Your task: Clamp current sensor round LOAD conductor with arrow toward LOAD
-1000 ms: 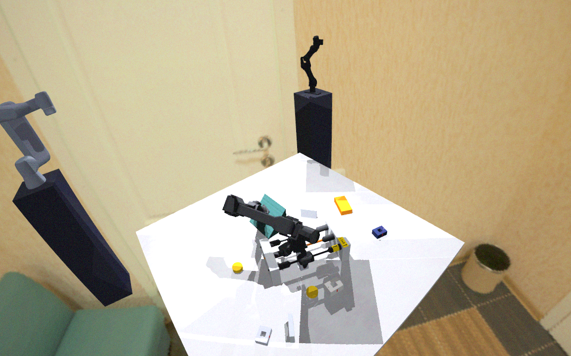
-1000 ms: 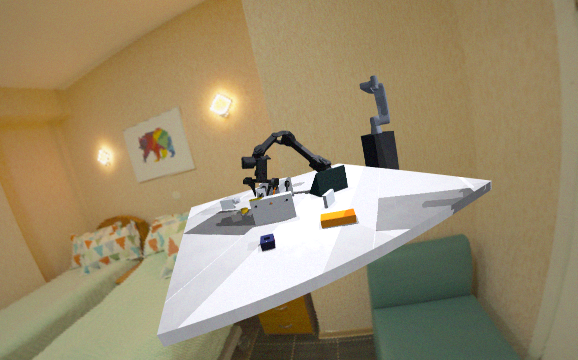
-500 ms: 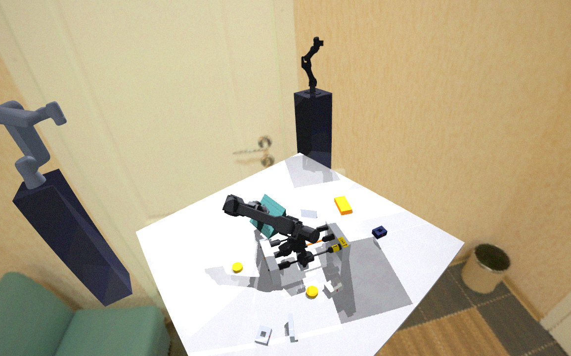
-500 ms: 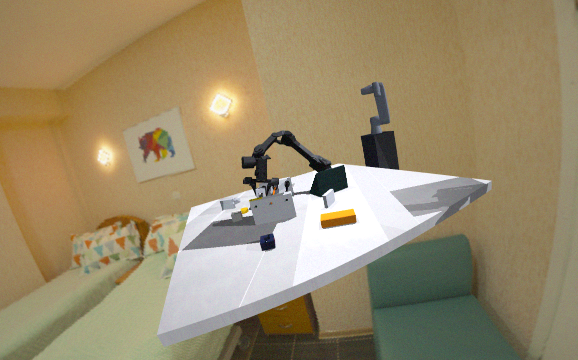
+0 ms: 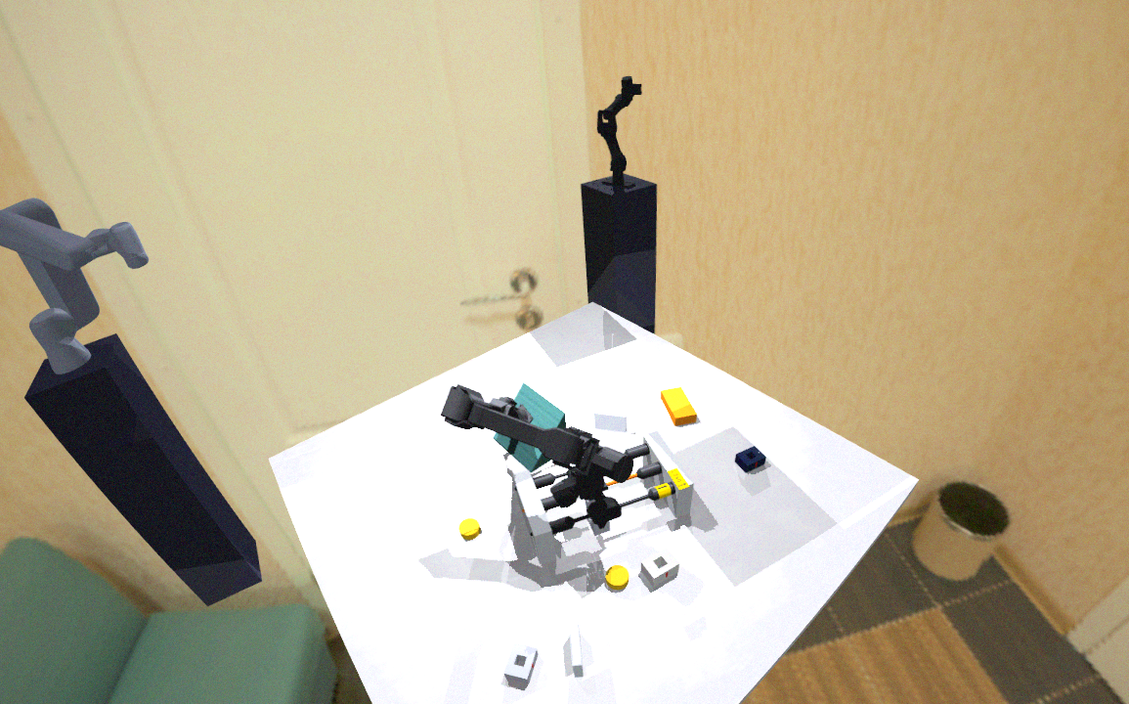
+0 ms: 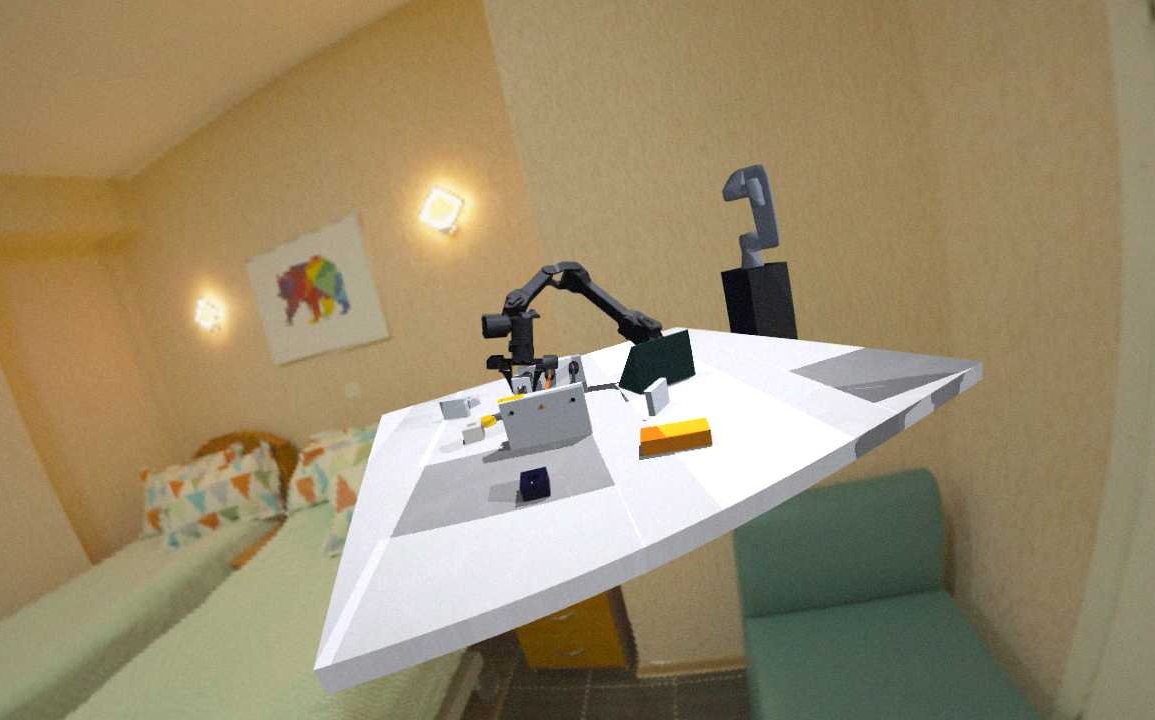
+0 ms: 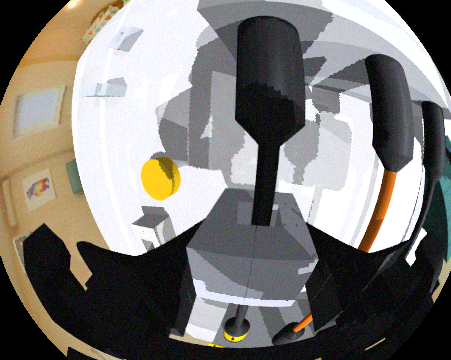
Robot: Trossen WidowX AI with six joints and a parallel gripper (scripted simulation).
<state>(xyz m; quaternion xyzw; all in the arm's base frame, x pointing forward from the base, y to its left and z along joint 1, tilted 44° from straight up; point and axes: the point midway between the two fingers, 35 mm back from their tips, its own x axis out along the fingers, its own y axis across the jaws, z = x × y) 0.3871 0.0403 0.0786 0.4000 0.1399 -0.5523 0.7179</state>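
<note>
The current sensor (image 7: pixel 255 252) (image 6: pixel 520 385), a grey block in the wrist view, sits around the front black conductor (image 7: pixel 268 175) (image 5: pixel 634 502). Its two halves look met along a thin seam; whether the latch has caught cannot be told. My gripper (image 7: pixel 253 224) (image 5: pixel 601 509) is shut on the sensor, one finger on each side. A yellow band (image 5: pixel 663 491) (image 7: pixel 235 336) is on this conductor, near a yellow tag (image 5: pixel 677 478) on the end wall. Its lettering is too small to read. The arrow on the sensor does not show.
Grey end walls (image 5: pixel 536 516) (image 6: pixel 548 422) hold the conductors, with an orange wire (image 7: pixel 385 205) beside the front one. A teal panel (image 5: pixel 540 413) (image 6: pixel 658 361) stands behind. Yellow discs (image 5: pixel 469 528) (image 5: pixel 616 578), pale boxes (image 5: pixel 660 572) (image 5: pixel 521 668), a navy block (image 5: pixel 750 460) and an orange block (image 5: pixel 678 407) lie around.
</note>
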